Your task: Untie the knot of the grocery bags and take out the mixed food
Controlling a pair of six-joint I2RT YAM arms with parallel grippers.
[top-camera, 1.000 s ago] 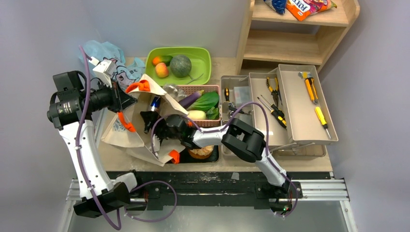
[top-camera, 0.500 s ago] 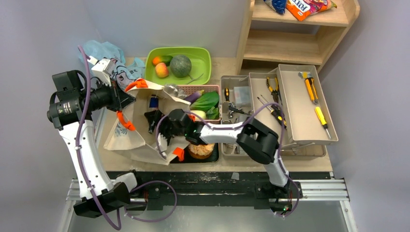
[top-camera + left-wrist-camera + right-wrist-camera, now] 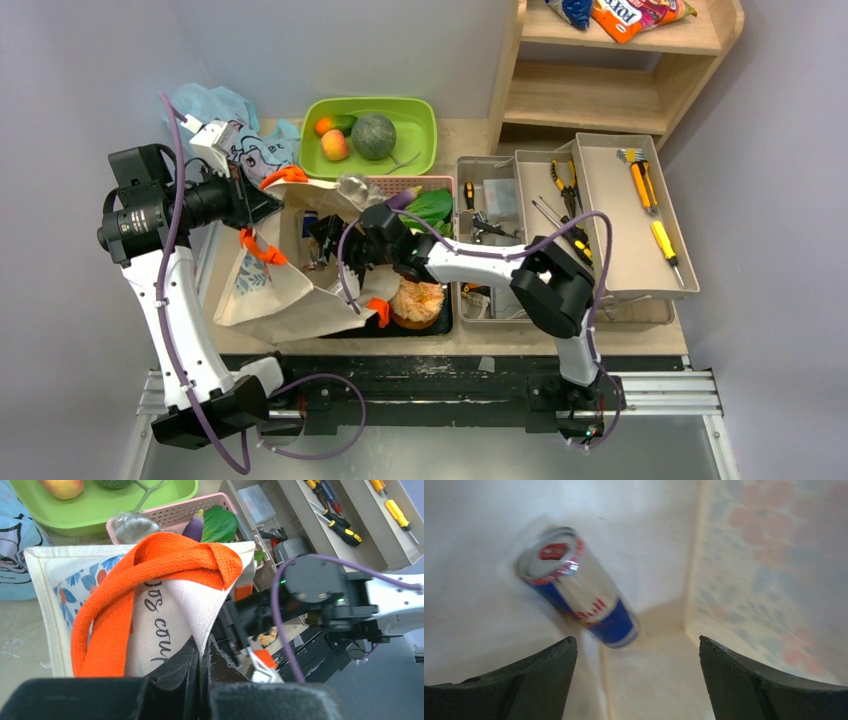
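The beige canvas tote (image 3: 270, 290) lies on its side with its mouth held up. My left gripper (image 3: 255, 200) is shut on the tote's rim next to an orange handle (image 3: 150, 575); the cloth is pinched between its fingers (image 3: 202, 655). My right gripper (image 3: 325, 240) reaches inside the tote, open and empty (image 3: 638, 645). A blue and silver drink can (image 3: 576, 592) lies blurred on the tote's floor just ahead of the left finger. The light-blue plastic bag (image 3: 215, 105) lies crumpled at the back left. Its knot does not show.
A green basin (image 3: 410, 125) holds an orange, a peach (image 3: 335, 145) and a melon (image 3: 373, 136). A pink basket (image 3: 440, 185) holds eggplant and greens (image 3: 432, 207). The pastry (image 3: 417, 300) sits on a black tray. An open toolbox (image 3: 610, 220) and a shelf (image 3: 620, 70) stand at the right.
My right gripper has moved up and slightly to the right inside the tote. The tote's near flap has hardly shifted, and the pastry is still in view. The left gripper has kept its hold.
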